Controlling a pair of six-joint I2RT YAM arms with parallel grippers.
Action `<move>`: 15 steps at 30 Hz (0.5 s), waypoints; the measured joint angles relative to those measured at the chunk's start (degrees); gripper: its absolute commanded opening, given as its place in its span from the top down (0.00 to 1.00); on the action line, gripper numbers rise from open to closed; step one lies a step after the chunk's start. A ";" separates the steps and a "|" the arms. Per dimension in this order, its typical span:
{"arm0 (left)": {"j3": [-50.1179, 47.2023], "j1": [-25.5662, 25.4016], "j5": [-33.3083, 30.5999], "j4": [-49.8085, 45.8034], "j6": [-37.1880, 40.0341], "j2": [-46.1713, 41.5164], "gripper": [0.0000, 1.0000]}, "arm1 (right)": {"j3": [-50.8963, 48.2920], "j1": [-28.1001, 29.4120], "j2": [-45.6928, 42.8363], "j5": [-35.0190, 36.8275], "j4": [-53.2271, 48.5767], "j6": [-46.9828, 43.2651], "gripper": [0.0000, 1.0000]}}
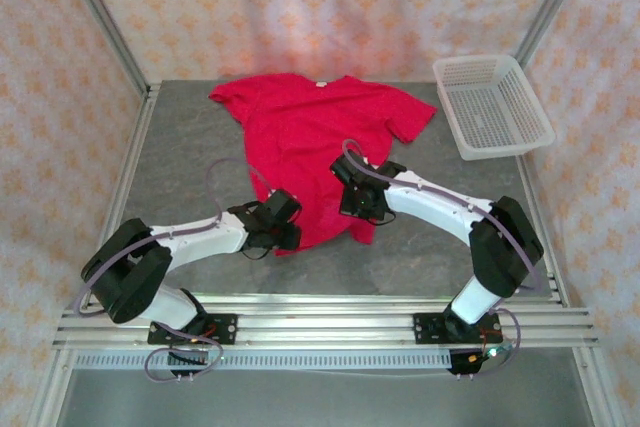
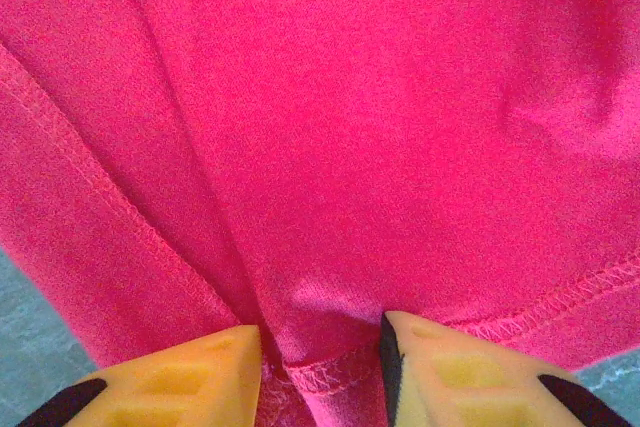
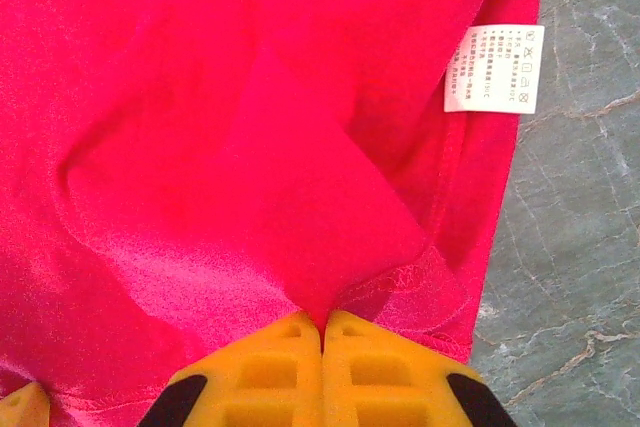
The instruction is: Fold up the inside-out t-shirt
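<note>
The inside-out t-shirt (image 1: 310,137) lies spread flat on the grey counter (image 1: 190,157). Its neck points to 12 o'clock, its sleeves reach out to 10 and 2 o'clock, and its bottom edge faces the arm bases at 6 o'clock. A white basket (image 1: 505,147) sits close beside its right sleeve at the counter's 2 o'clock corner.

The left claw (image 1: 287,234) is at the shirt's 7 o'clock corner. In its wrist view, the left claw (image 2: 320,332) has its yellow fingers (image 2: 190,377) partly apart, with a raised ridge of stitched hem (image 2: 560,297) between them. I cannot tell whether they pinch that ridge yet.

The right claw (image 1: 360,209) is at the shirt's 5 o'clock corner. In its own view, the right claw (image 3: 322,319) is clenched, with its fingers together on a peak of red cloth just inside the hem. The white care label (image 3: 494,68) shows at 1 o'clock from the claw, on the side seam.

My judgement is that the step in hand is taking hold of both bottom corners, so the fold itself has not begun. The next move calls for a firm grip on the left. Both claws then need to lift together and carry the hem evenly toward 12 o'clock, laying it near the neck. If the left hold is loose, that corner will likely slip and the fold will skew.
</note>
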 measured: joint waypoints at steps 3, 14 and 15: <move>0.00 0.00 0.00 0.28 -0.70 0.37 0.84 | -0.04 0.00 0.00 -0.22 0.04 -0.02 1.00; 6.88 0.00 -1.33 -7.04 -0.55 -0.87 1.00 | -0.11 -0.02 0.00 0.07 -0.11 -0.96 1.00; 8.61 0.00 -1.62 -8.55 -0.37 -1.66 1.00 | -0.13 -0.07 0.00 0.48 -0.28 -1.14 1.00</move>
